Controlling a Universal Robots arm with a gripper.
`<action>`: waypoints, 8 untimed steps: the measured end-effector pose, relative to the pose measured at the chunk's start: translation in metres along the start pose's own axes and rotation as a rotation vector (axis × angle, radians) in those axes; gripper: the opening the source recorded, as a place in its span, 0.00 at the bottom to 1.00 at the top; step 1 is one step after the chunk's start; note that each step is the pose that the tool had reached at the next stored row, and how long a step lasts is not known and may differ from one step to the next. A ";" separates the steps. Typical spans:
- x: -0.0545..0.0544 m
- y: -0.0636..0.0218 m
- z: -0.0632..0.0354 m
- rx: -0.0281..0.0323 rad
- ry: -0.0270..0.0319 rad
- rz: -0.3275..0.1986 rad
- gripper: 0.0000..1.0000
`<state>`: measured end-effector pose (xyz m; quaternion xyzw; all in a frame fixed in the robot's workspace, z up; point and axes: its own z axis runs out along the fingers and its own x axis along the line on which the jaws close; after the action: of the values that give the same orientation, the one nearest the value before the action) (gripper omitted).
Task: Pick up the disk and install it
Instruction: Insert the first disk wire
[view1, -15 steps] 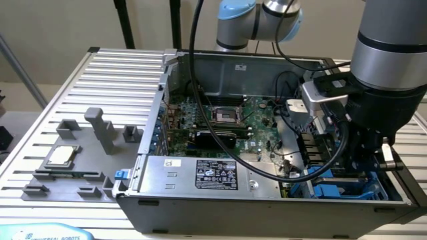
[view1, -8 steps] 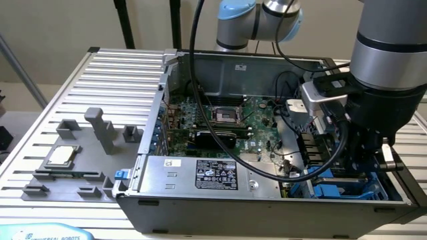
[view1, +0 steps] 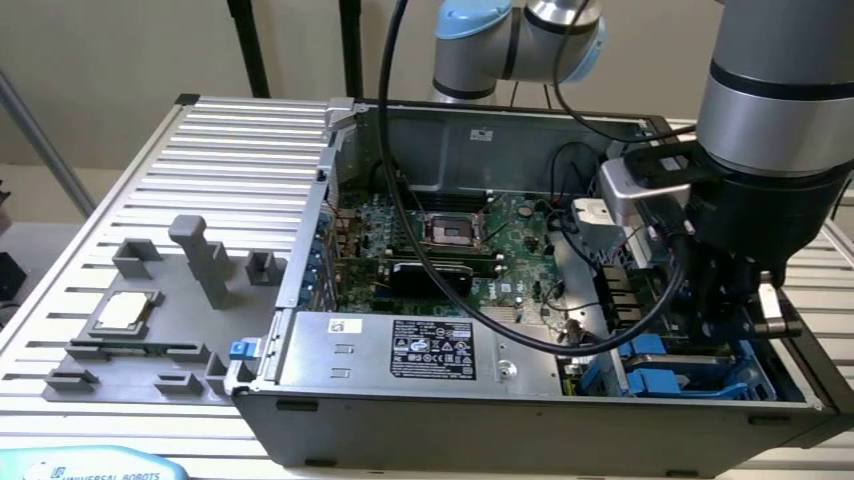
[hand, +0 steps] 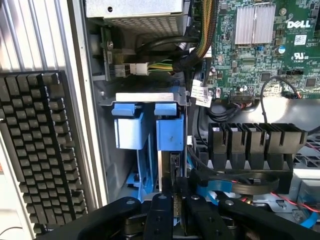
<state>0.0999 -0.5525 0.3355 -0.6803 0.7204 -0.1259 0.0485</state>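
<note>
The disk (hand: 170, 134) stands on edge in the drive bay at the case's corner, seen as a bright blue carrier frame with a thin dark edge running back to my fingers. A second blue carrier (hand: 129, 131) sits in the slot beside it. My gripper (hand: 176, 212) is right above the bay, its black fingers (hand: 159, 216) close together on the disk's narrow edge. In the exterior view the gripper (view1: 725, 322) reaches down into the case's corner at that view's right, just above the blue carriers (view1: 663, 378). The disk's white label is hidden.
The open case (view1: 534, 425) holds a motherboard (view1: 454, 240), a grey labelled metal box (view1: 427, 350) and black cables (hand: 235, 181) beside the bay. A grey fixture with a small silver chip (view1: 120, 312) lies on the slatted table. A keyboard (hand: 45, 150) lies outside the case wall.
</note>
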 end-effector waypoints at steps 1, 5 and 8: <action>0.000 0.0000 0.0000 -0.0008 0.0022 0.007 0.16; 0.000 -0.0001 -0.0001 -0.0036 0.0103 0.035 0.16; -0.002 0.0000 -0.0002 -0.0048 0.0135 0.046 0.16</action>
<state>0.1000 -0.5506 0.3355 -0.6628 0.7365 -0.1276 0.0449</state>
